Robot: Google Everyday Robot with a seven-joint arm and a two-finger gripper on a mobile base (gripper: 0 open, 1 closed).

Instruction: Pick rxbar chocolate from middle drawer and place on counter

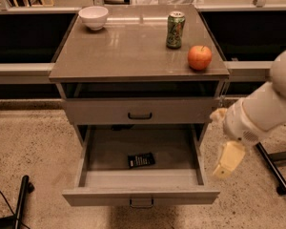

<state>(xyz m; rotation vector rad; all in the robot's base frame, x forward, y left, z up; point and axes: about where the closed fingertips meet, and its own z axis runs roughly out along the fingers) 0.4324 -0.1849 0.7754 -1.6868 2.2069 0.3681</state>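
A speckled stone floor point(33, 147) runs under a drawer cabinet, with dark, low shelving behind it. The gripper point(226, 156) hangs from the pale arm point(262, 109) just off the right side of the open drawer point(140, 194), level with its side wall and outside it, touching nothing. The gripper is wide open, and nothing shows in its hold. Inside the drawer, the bar point(141, 160) lies flat on the floor panel, a little behind the drawer's front wall and close to its middle, apart from every wall. Just above the drawer, the shut drawer front point(140, 111) shows its loop handle. Higher above the drawer, the bench point(128, 51) carries an apple point(199, 57) over the drawer's right side near the front edge, a green can point(175, 29) behind the apple, and a white bowl point(93, 17) over the drawer's back left corner. The wide front and middle of the bench hold nothing. By my reading the task is in its early part: the drawer stands pulled out, so access is done, but the bar is not yet grasped. Left to do are the reach over the drawer's right wall, the descent onto the bar, the grasp, the lift clear of the drawer, and the placing on the bench.
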